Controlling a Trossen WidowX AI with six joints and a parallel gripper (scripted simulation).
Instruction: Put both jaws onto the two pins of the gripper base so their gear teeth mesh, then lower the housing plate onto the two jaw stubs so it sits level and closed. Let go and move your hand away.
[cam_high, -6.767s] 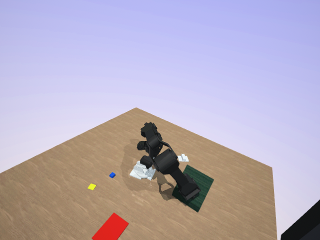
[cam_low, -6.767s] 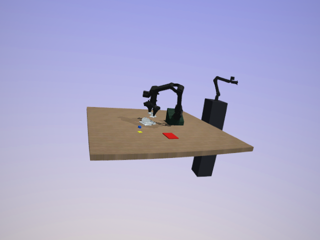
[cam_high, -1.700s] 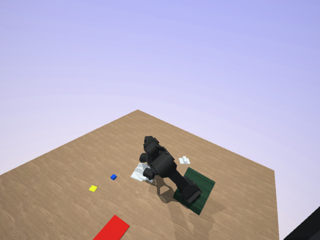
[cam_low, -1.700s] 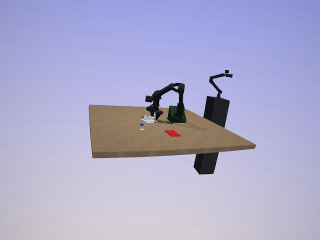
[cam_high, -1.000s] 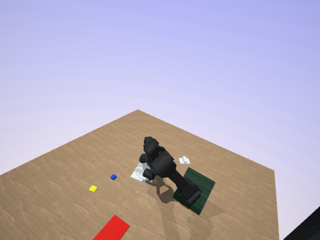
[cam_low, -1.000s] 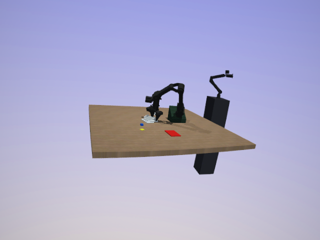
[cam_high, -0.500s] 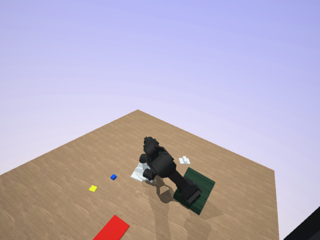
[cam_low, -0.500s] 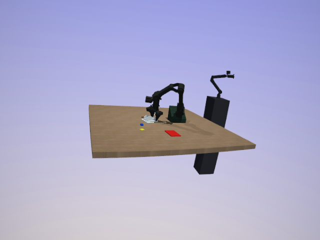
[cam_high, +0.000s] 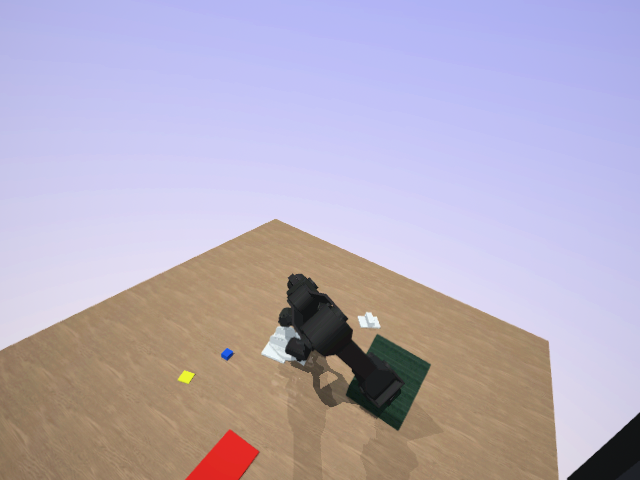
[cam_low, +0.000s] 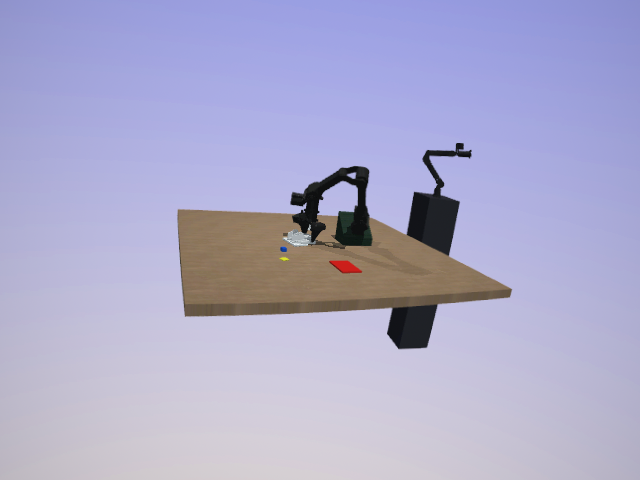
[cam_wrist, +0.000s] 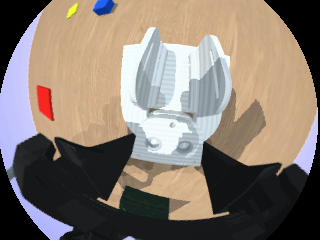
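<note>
Two black fingers of the gripper (cam_high: 290, 333) (cam_low: 309, 236) (cam_wrist: 169, 142) stand wide apart, closed on the near end of a white assembly (cam_high: 273, 352) (cam_low: 298, 238) (cam_wrist: 175, 52); one finger is at each side, low over the wooden table (cam_high: 155, 320) (cam_low: 232, 279) (cam_wrist: 280, 65). Between them, at that end, shows a rounded white plate (cam_wrist: 167, 131) with a small hole and two round features below it; whether it sits fully down I cannot tell. Just beyond it, two ridged white jaws, one jaw (cam_wrist: 148, 75) beside the other jaw (cam_wrist: 214, 75), stand up from the assembly with a gap between; the meshing of their teeth is too unclear to judge. Farther out lie a blue block (cam_high: 226, 353) (cam_low: 283, 249) (cam_wrist: 103, 7) and a yellow square (cam_high: 186, 376) (cam_low: 284, 258) (cam_wrist: 73, 10), near each other; a flat red slab (cam_high: 227, 454) (cam_low: 345, 266) (cam_wrist: 45, 103) lies well apart from the assembly. The black arm (cam_high: 328, 328) (cam_low: 336, 178) reaches over from a dark green stand (cam_high: 413, 361) (cam_low: 346, 227) (cam_wrist: 145, 202); near that stand rests a small white piece (cam_high: 369, 321), apart from the assembly; farthest off, a second black arm (cam_low: 440, 153) tops a dark pillar (cam_high: 615, 454) (cam_low: 434, 222).
</note>
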